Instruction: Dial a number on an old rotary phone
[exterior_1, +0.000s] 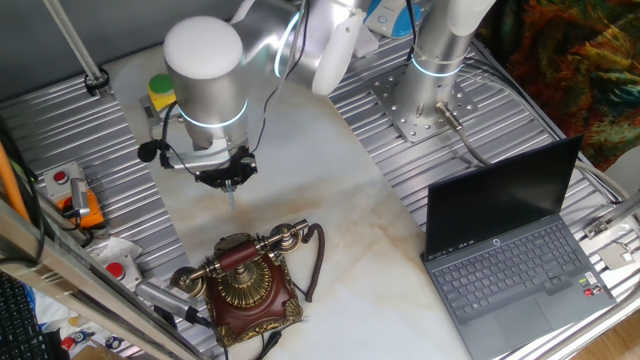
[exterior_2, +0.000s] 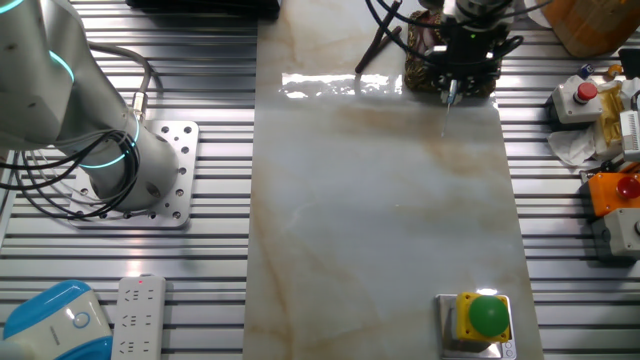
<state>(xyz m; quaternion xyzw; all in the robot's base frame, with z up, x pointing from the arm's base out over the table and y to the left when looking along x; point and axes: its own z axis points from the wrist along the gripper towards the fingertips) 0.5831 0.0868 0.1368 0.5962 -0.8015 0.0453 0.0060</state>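
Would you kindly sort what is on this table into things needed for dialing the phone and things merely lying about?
Needed for the job:
- old rotary phone
- hand, hanging above the table short of the phone

Just lying about:
- laptop
- green button box
- power strip
- red button boxes

a pale marble slab (exterior_2: 380, 220) lies on a ribbed metal table (exterior_2: 200, 290) under bright overhead glare.

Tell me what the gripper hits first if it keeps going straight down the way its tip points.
The gripper points down at bare marble tabletop, short of the old rotary phone. Going straight, it would likely meet the tabletop first, not the phone, though depth is hard to judge.
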